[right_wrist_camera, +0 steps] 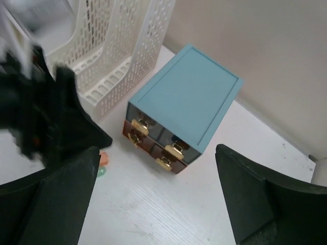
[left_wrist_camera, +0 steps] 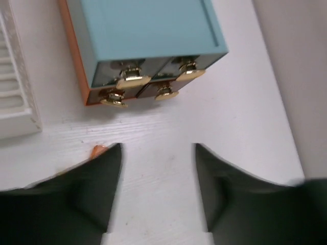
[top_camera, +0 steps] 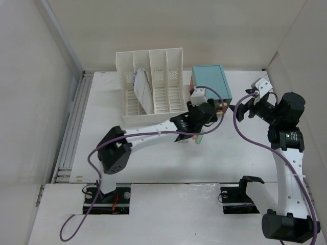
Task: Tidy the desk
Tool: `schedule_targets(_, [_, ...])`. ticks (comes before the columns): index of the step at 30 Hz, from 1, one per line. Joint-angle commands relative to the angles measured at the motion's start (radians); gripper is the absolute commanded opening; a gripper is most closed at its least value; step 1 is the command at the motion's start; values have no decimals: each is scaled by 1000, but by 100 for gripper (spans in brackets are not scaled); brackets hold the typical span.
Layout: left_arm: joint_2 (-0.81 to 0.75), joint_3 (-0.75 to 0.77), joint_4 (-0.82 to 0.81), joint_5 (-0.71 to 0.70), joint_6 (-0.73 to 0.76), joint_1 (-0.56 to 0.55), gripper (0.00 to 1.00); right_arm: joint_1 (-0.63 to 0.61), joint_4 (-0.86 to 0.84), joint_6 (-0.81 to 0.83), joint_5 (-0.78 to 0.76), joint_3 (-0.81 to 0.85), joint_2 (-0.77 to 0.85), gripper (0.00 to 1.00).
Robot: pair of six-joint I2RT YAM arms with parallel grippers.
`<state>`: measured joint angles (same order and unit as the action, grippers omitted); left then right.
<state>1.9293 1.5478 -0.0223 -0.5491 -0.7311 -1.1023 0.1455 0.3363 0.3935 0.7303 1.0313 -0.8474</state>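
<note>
The desk [top_camera: 153,158] is a white tabletop. At its back stands a teal drawer box [top_camera: 210,81], its small drawers with gold handles [left_wrist_camera: 133,77] all pushed in. My left gripper [left_wrist_camera: 157,153] hovers just in front of those drawers, open, with bare desk between its fingers. A small orange piece [left_wrist_camera: 97,149] peeks out beside its left finger. The orange and green bits [right_wrist_camera: 102,163] lie on the desk under the left arm. My right gripper [right_wrist_camera: 157,153] hangs wide open to the right of the box [right_wrist_camera: 186,92], holding nothing.
A white slotted file rack [top_camera: 150,87] with papers [top_camera: 142,89] in one slot stands left of the drawer box. A grey rail [top_camera: 71,127] runs along the desk's left edge. Walls close in behind and to the right.
</note>
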Motion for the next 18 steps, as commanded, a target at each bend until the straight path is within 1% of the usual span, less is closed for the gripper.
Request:
schedule_targets(1, [-212, -89, -19, -5, 38, 2, 62, 8, 124, 183, 49, 32, -51, 100])
schedule_targets(2, [-261, -176, -30, -5, 51, 2, 72, 8, 163, 224, 81, 32, -71, 100])
schedule_targets(3, [-312, -216, -30, -5, 64, 2, 84, 8, 211, 249, 90, 32, -94, 100])
schedule_targets(4, [-408, -256, -30, -15, 76, 2, 87, 8, 233, 304, 90, 32, -117, 100])
schedule_targets(5, [-458, -341, -30, -40, 76, -7, 87, 8, 259, 342, 107, 32, -165, 100])
schedule_targets(6, [-510, -392, -30, -40, 90, -7, 87, 17, 273, 366, 121, 23, -183, 89])
schedule_targets(7, [-560, -443, -30, -40, 101, -7, 83, 17, 273, 434, 132, -12, -196, 86])
schedule_targets(8, [-669, -493, -39, -40, 101, -7, 77, 17, 273, 482, 147, -40, -196, 83])
schedule_targets(9, [-725, -593, -54, -40, 101, 5, 63, 17, 258, 513, 179, -74, -196, 81])
schedule_targets(10, [-781, -641, -54, -40, 101, 5, 40, 17, 207, 533, 194, -108, -196, 71])
schedule_targets(11, [-890, -684, -65, -40, 101, 5, 0, 17, 182, 582, 208, -169, -184, 65])
schedule_targets(12, [-942, -763, -77, -40, 90, 16, 0, 17, 126, 596, 234, -219, -174, 60])
schedule_targets(14, [-1031, -820, -64, -54, 67, 16, 0, -9, 74, 605, 235, -238, -174, 59])
schedule_targets(15, [-1103, -842, -35, -54, 58, 16, 0, -26, 73, 628, 221, -247, -202, 59])
schedule_targets(16, [-1133, -880, -24, -63, 47, 25, 29, -53, 73, 648, 221, -247, -218, 59])
schedule_targets(17, [-1179, -897, -12, -52, 47, 25, 47, -67, 60, 660, 221, -258, -258, 59])
schedule_targets(18, [-1194, -910, -1, -52, 38, 25, 60, -86, 47, 660, 210, -258, -259, 59])
